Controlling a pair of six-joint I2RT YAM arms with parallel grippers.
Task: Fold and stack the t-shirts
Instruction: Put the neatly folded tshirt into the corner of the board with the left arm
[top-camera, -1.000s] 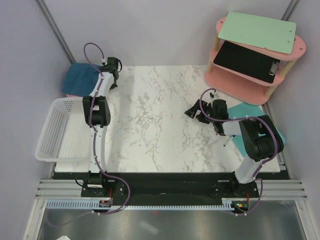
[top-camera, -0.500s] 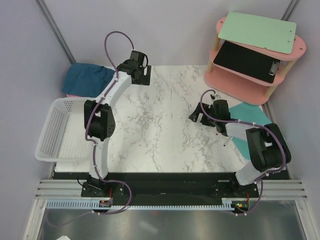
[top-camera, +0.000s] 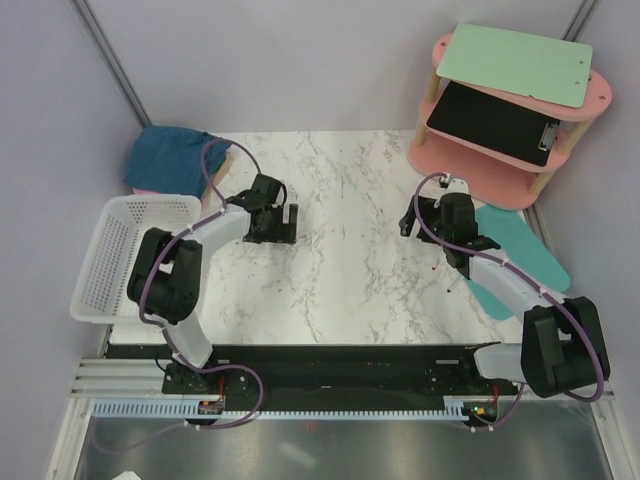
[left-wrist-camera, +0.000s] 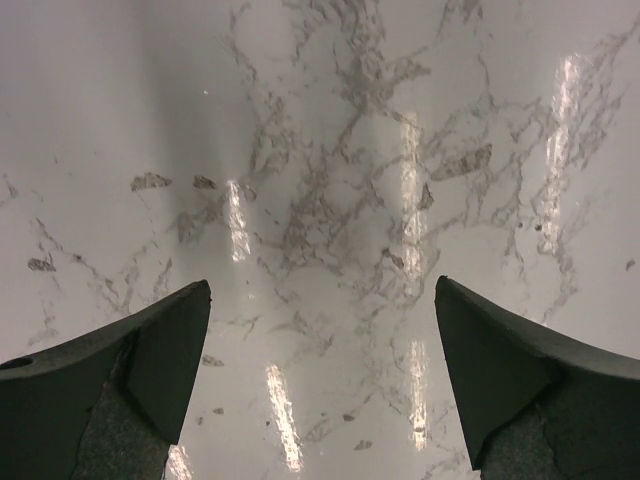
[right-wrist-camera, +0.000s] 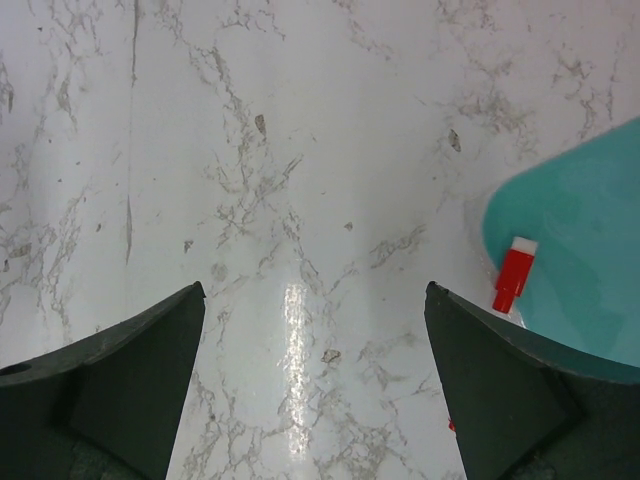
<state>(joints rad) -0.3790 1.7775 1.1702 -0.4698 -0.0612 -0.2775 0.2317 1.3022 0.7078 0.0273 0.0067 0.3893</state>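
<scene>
Marble table (top-camera: 330, 270), both arms over bare top, nothing held. Left gripper (top-camera: 272, 236) has its jaws spread wide; the wrist view shows the left gripper (left-wrist-camera: 322, 285) with only veined stone between the fingers. Right gripper (top-camera: 424, 213) is also spread and empty; its wrist view shows the right gripper (right-wrist-camera: 315, 290) over stone, with the mat (right-wrist-camera: 580, 240) edge and a small red bit (right-wrist-camera: 512, 272) off to one side.

Teal shirt (top-camera: 168, 158) lies in a compact pile at the far left corner of the table, just beyond the basket (top-camera: 100, 270). A pale pink sliver, likely the pink shirt (top-camera: 139, 190), peeks out under its near edge, so teal looks to be on top of pink. The fold quality is too small to judge.

Step, my read: the stack looks already made and the arms are clear of it, so the task is near its end or between steps. Next move probably calls for either parking both arms or, if the pile needs tidying, swinging the left arm out to the far left corner with its jaws apart.

Relative position: the shirts are well apart from the left gripper, up and to its left. They are further from the right gripper, across the whole table. The shelf (top-camera: 500, 170) and mat are on the right, not involved.
</scene>
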